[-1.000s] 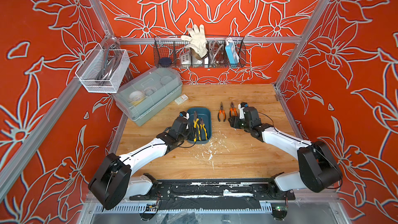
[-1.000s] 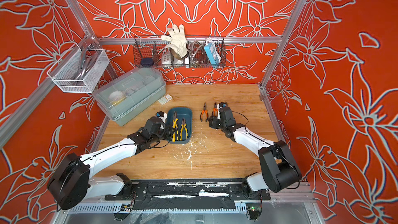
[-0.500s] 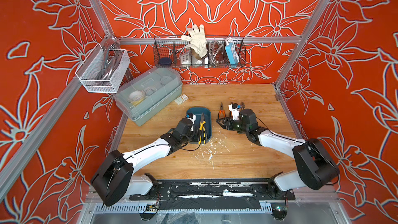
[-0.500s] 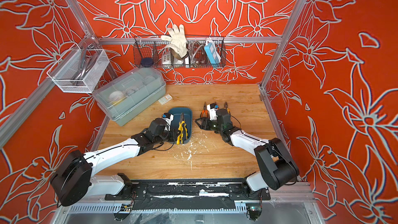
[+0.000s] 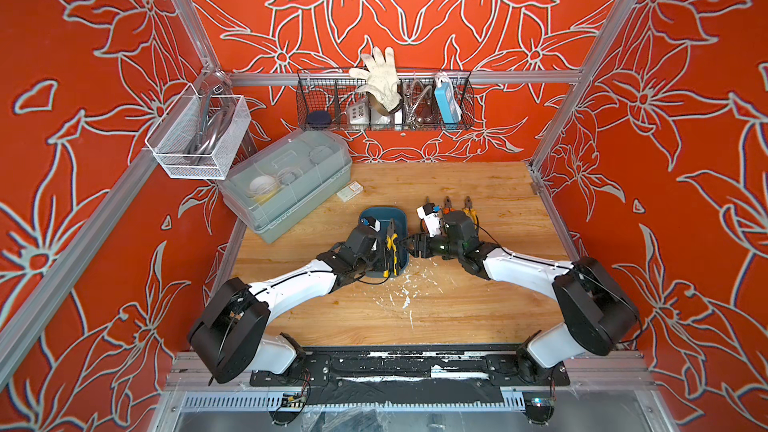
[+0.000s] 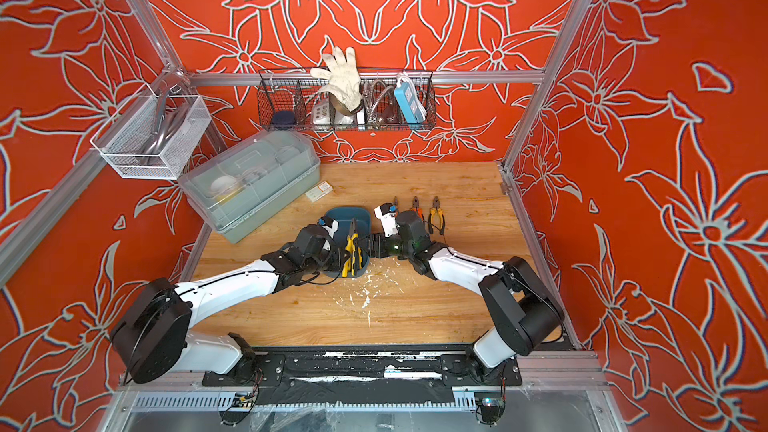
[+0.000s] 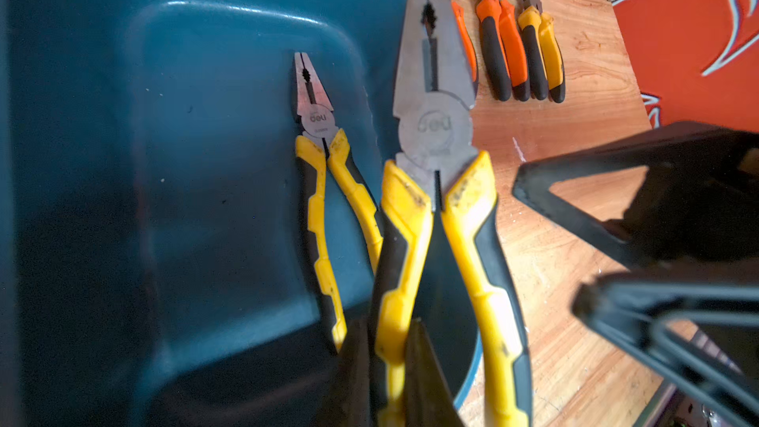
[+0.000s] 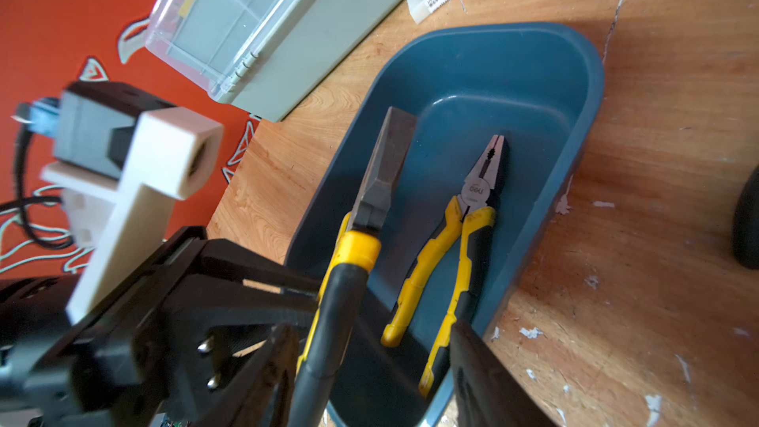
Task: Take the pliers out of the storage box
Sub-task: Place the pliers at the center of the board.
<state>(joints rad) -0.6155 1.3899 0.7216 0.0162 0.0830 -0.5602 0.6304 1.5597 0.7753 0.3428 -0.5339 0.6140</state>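
Observation:
The teal storage box [image 5: 374, 213] [image 6: 350, 214] sits mid-table. My left gripper [image 5: 384, 249] [image 7: 388, 347] is shut on one handle of yellow-handled pliers [image 5: 391, 243] [image 7: 435, 117] [image 8: 382, 166], which are raised over the box's right rim. A second yellow pair [image 7: 316, 158] [image 8: 472, 215] lies flat inside the box. My right gripper [image 5: 411, 245] [image 8: 378, 363] is open right beside the raised pliers, facing their free handle. Three pliers lie on the table right of the box: an orange pair [image 6: 415, 210], a yellow pair [image 6: 436, 218] and a pair [image 6: 395, 203] mostly hidden by the right wrist.
A translucent grey lidded bin [image 5: 291, 184] stands left of the box, with a small white carton [image 5: 350, 192] beside it. Wire baskets hang on the back wall [image 5: 386, 105] and left wall [image 5: 199, 135]. White flecks [image 5: 405, 297] mark the wood nearer the front.
My left gripper stayed closed on a yellow pair over the box and moved it a little right. My right gripper left the pliers on the table and swung left to the box.

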